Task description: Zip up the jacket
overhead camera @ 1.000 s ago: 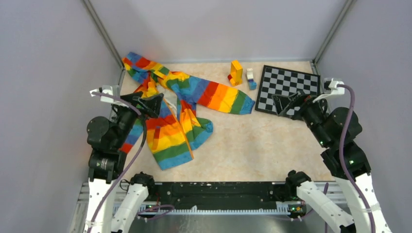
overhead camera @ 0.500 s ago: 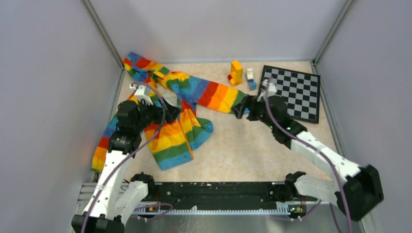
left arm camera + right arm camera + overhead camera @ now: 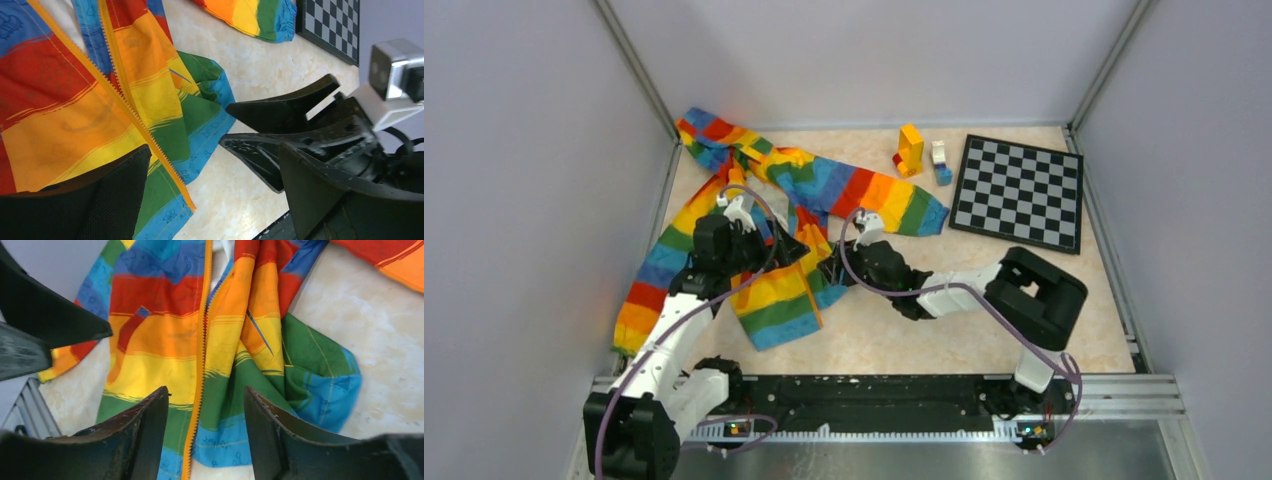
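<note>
Rainbow-striped hooded fabric jacket (image 3: 769,300) lies unzipped by the beige marbled table's (image 3: 944,330) left edge. Left gripper (image 3: 792,250) and right gripper (image 3: 205,390), both spread and empty, crowd its orange zipper strip (image 3: 202,355) near the hem. Risk: collision, or pinching fabric only.

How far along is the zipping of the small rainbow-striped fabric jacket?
Nothing is done yet: the rainbow-striped fabric jacket lies with its orange zipper strip unjoined, teeth exposed. In hand: the left gripper and right gripper, both open, hover over its lower front. Remaining: gripping, joining the zipper, closing it.
</note>
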Tool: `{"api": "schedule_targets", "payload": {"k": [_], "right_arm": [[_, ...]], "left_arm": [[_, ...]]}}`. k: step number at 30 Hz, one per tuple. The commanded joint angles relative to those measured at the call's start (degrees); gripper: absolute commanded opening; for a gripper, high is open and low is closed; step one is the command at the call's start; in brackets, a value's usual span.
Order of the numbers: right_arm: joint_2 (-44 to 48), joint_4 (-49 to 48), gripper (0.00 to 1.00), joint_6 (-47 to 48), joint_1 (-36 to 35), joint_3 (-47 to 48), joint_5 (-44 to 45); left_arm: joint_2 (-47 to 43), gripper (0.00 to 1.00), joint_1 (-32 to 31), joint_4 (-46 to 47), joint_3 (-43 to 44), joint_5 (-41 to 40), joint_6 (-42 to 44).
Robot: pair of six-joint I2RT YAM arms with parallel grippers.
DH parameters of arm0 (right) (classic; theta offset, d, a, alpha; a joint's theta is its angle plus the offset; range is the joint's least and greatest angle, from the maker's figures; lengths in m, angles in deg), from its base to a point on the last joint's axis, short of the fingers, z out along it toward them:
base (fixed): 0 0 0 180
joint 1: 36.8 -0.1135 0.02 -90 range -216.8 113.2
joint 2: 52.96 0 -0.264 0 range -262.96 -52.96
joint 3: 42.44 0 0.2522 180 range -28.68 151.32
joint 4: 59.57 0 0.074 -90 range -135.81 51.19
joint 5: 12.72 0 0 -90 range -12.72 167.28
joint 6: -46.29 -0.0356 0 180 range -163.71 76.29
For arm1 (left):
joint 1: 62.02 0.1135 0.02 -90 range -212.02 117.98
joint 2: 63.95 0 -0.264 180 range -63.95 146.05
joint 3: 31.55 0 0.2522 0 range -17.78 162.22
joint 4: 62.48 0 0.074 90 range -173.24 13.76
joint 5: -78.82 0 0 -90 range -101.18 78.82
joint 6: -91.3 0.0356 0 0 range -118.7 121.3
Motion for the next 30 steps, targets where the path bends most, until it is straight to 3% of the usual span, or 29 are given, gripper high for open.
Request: {"api": "schedule_targets", "payload": {"k": [1,6,12,15,18,21,23,25,30], "right_arm": [[-5.33,-7.97,0.53,0.19,-0.15,4.12,0.15],[-10.20,-5.90,0.49,-1.81,-0.35,6.74,-5.57],[-14.63,-2.94,0.45,-3.05,-0.58,9.56,-6.16],[-17.68,0.46,0.37,-3.72,-0.56,12.54,-6.22],[-17.10,3.00,0.18,-3.10,-0.58,13.18,-5.81],[-10.76,7.56,0.02,1.39,-0.52,11.18,-5.22],[-4.84,10.61,0.00,4.62,0.05,8.79,-6.08],[0.05,13.12,0.00,6.67,1.94,6.35,-12.78],[4.61,13.72,0.00,3.80,10.74,0.29,-42.72]], "left_arm": [[-0.23,0.99,-0.29,2.67,1.94,-3.90,0.71],[-0.41,0.99,-0.47,4.24,0.46,-4.21,-0.02],[-0.72,0.99,-0.61,4.36,0.16,-2.24,-0.97],[-2.37,0.99,-0.64,3.93,-0.02,-2.00,-1.26],[-4.61,0.99,-0.65,2.51,0.04,-1.72,-1.17],[-6.60,0.99,-0.64,0.61,0.30,-1.34,-0.99],[-7.98,0.99,-0.64,-0.98,0.58,-1.33,-0.41],[-9.16,0.99,-0.64,-2.39,1.05,-1.29,0.18],[-9.36,0.99,-0.64,-1.12,0.21,3.50,-2.16]]}}
